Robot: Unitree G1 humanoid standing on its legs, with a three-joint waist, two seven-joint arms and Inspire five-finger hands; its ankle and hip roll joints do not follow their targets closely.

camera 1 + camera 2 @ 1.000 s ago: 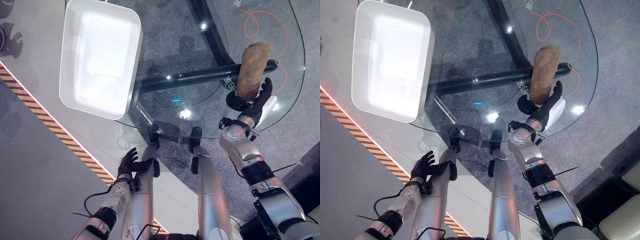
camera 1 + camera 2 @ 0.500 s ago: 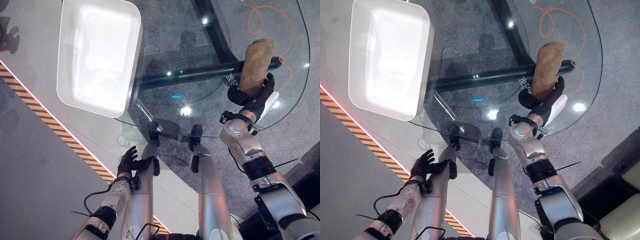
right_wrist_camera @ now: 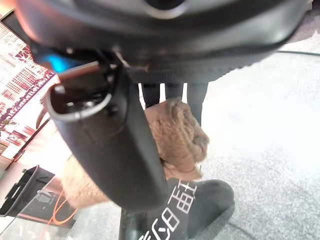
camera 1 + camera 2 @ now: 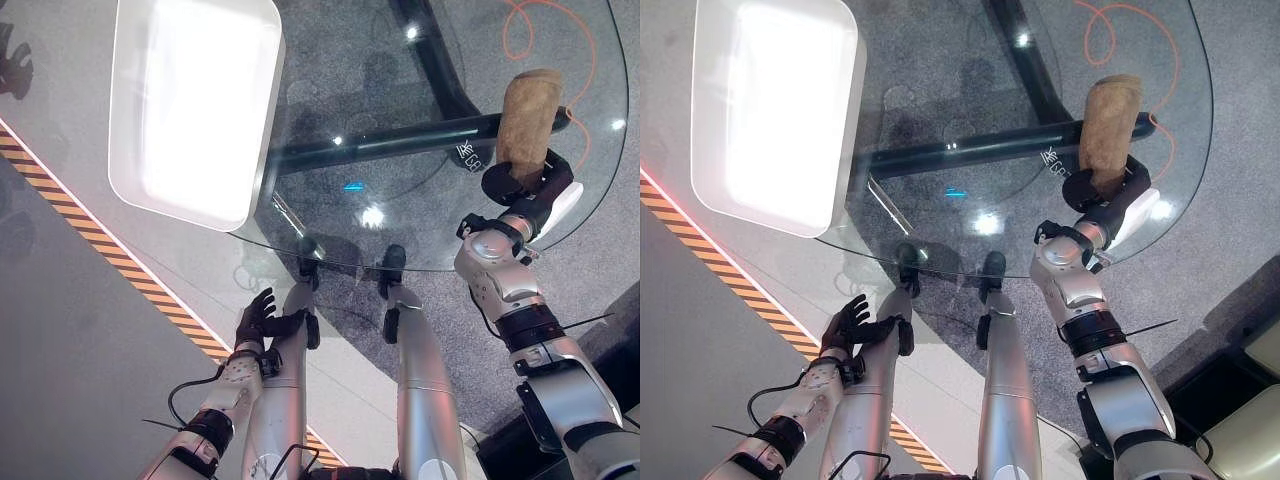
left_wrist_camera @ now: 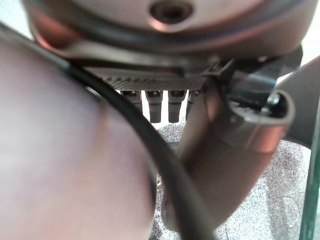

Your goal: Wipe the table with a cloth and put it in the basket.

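Grey speckled carpet showed through a round glass table [image 4: 330, 120], whose dark frame bar crossed the middle of the frame.

A white basket [image 4: 190, 100] sat at the upper left of the left eye view, overhanging the table's rim. A brown cloth [image 4: 527, 112], bunched into a long roll, lay on the glass at the upper right.

Change noted: across the last second the cloth had stayed in place on the glass and the right hand [image 4: 528, 190] had moved in a little and begun closing on it, while the basket drifted only a little in frame, which suggests some camera shift as well. In my judgement the right hand was closing its grip on the cloth to pick it up; the transfer to the basket had not begun. The cloth remained well apart from the basket, on the opposite side of the table.

Right hand: in the right wrist view the thumb [image 3: 107, 145] and the fingers [image 3: 175, 95] were curled round the near end of the cloth [image 3: 172, 132], gripping it against the glass.

Left hand [image 4: 258, 322]: it hung below the table edge at the lower left, fingers relaxed and spread, holding nothing. Its wrist view showed straight fingers [image 5: 162, 102] touching nothing.
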